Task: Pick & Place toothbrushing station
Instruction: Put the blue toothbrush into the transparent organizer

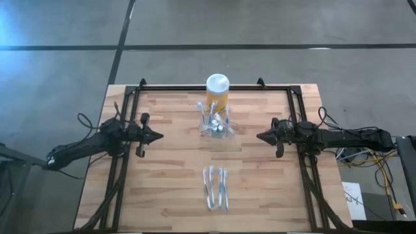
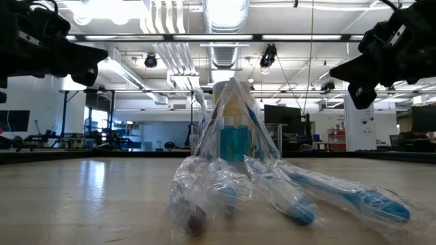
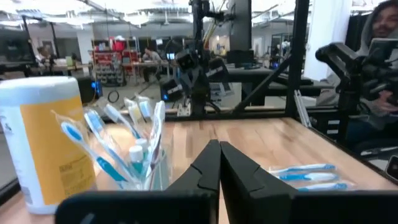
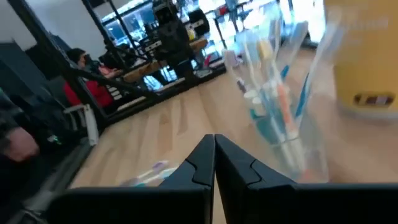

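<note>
Left gripper [image 1: 158, 136]: fingers pressed together, nothing between them; hangs above the table's left half. Right gripper [image 1: 260, 136]: likewise pinched to a point, empty, over the right half. The two tips face each other across the middle.

Between the two claws, slightly beyond their line toward the far edge: the toothbrushing station [image 1: 215, 123], a small clear holder standing upright on the wooden table [image 1: 169, 188] with wrapped toothbrushes fanning out of its top. Well apart from both claws.

Just behind the station, apparently touching or nearly so: yellow jar [image 1: 218, 93] with white lid.

On the near side of the claws, toward the front edge: a loose row of wrapped toothbrushes [image 1: 215, 187] lying flat.

Handling, judged: station looks light, thin-walled, rigid but easily cracked; smooth plastic, likely slippery. Top-heavy with brushes standing in it, so it may tip if nudged high. Best hold: low on the opposing side walls, fingers spread first, moderate squeeze, lift straight up. Avoid pinching the crinkly brush wrappers, which would slide.
</note>
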`<act>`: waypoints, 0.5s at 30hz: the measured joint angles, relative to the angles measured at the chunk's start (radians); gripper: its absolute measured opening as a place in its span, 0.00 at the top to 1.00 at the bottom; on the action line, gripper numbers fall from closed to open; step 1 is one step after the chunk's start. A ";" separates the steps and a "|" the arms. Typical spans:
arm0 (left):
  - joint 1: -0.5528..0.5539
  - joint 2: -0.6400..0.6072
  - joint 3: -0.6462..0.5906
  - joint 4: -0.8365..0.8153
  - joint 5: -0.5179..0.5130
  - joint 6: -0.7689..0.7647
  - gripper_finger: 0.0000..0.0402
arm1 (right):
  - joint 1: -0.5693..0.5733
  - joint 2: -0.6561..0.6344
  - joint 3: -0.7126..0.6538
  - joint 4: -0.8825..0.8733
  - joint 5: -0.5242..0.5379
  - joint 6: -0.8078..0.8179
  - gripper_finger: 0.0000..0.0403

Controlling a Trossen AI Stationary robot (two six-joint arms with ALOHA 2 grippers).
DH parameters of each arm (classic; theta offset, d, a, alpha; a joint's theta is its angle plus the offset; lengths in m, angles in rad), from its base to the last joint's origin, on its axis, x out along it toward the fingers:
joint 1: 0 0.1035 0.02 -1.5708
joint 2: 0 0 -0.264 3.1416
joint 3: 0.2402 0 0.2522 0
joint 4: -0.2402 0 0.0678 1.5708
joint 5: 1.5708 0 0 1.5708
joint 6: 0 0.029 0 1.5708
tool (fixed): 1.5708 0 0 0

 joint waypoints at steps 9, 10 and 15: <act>0.000 0.011 -0.001 -0.012 -0.001 -0.050 0.94 | 0.361 0.415 0.231 -0.079 0.356 0.116 0.98; 0.000 0.011 -0.001 -0.012 -0.001 -0.050 0.94 | 0.410 0.482 0.278 -0.101 0.400 0.130 0.98; 0.000 0.013 -0.001 -0.013 -0.001 -0.045 0.94 | 0.585 0.812 0.549 -0.359 0.592 0.314 0.98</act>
